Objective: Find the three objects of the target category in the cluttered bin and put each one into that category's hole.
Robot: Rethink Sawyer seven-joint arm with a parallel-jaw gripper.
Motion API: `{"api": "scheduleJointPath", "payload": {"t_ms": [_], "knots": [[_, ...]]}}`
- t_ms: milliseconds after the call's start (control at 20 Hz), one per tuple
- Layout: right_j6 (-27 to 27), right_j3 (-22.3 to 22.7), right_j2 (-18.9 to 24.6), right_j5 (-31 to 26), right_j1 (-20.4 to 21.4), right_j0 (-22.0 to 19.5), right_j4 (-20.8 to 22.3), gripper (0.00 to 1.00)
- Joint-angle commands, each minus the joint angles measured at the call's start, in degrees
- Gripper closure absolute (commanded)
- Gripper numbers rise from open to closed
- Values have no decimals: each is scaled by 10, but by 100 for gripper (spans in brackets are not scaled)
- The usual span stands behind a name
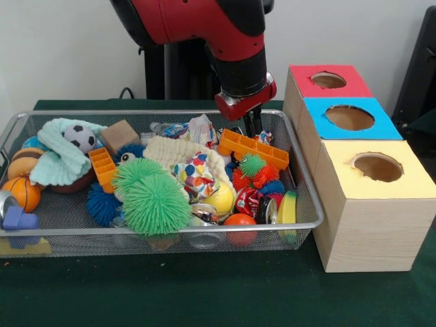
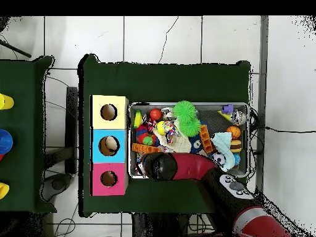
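Gripper (image 1: 253,125) low over the far right part of the bin (image 1: 163,230), dark fingers pointing down just behind the long orange block (image 1: 253,148); finger spread and any grasp cannot be told, since the tips are dark and run into the clutter. In the overhead view the arm (image 2: 185,165) covers the gripper entirely. Bin sits on the green table (image 1: 204,293), just beside a row of three wooden boxes: red (image 1: 328,80), blue (image 1: 349,117), yellow (image 1: 377,167), each with a round hole on top. Bin contents: two green spiky balls (image 1: 153,197) in the middle front, a white knitted cloth (image 1: 178,151), a soccer ball (image 1: 81,137) on a mint cloth (image 1: 60,160), a basketball (image 1: 23,193), a red can (image 1: 249,202). Items beneath the cloths and spiky balls are hidden; the bin's left corner is cut off by the frame edge
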State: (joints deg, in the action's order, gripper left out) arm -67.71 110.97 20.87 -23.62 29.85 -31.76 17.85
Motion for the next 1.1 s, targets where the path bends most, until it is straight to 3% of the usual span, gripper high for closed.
{"api": "scheduleJointPath", "payload": {"t_ms": [50, 600, 850, 1100], "knots": [[4, -74, 55, 33, -43, -22, 35, 100], [11, -75, 104, 38, -68, -64, 50, 100], [8, -87, 92, 7, -68, -49, 62, 100], [4, -88, 94, 21, -71, -46, 75, 100]]}}
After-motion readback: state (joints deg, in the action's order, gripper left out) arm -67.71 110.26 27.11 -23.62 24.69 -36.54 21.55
